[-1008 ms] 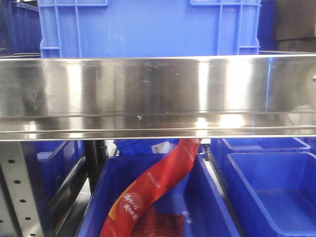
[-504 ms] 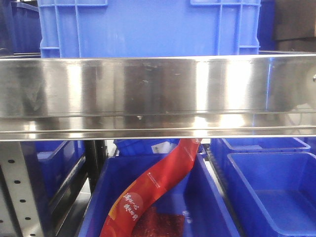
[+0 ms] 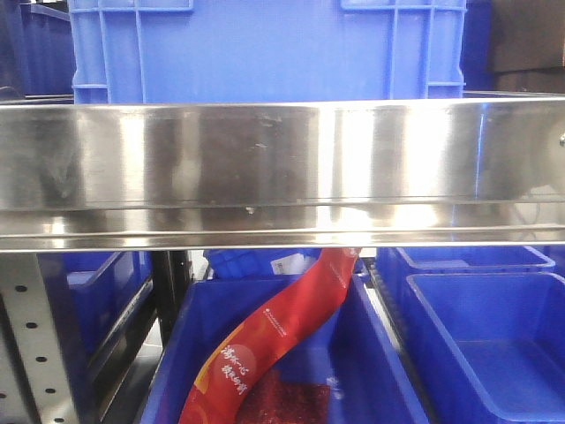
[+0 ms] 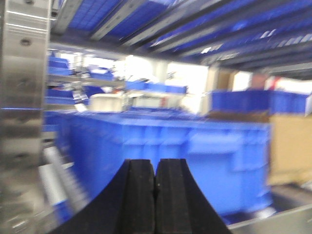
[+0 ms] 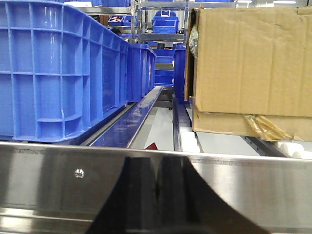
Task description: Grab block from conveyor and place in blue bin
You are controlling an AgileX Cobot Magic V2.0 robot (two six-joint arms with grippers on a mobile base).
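steel shelf (image 3: pixel 265 168), blue crate (image 3: pixel 265 49) (ribbed) on top

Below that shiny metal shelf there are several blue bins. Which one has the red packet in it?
The middle bin, directly under the shelf. A long red packet with pale lettering runs slantwise through it; the bin on the right shows only its bare blue inside.

- The front-facing view sits close behind the steel rail (image 3: pixel 282 168), level with it, looking straight across; a blue crate (image 3: pixel 265 49) rises above the rail, and open blue bins (image 3: pixel 494 353) lie below it.
- The left wrist view looks out over its own closed black fingertips (image 4: pixel 141 195), above the rail, toward a blurred blue crate (image 4: pixel 195 151).
- The right wrist view looks from low behind the rail (image 5: pixel 156 185) along a roller lane, with a blue crate (image 5: pixel 58 73) left and a cardboard box (image 5: pixel 251 68) right.
- The rail shows in both the front and right wrist views.
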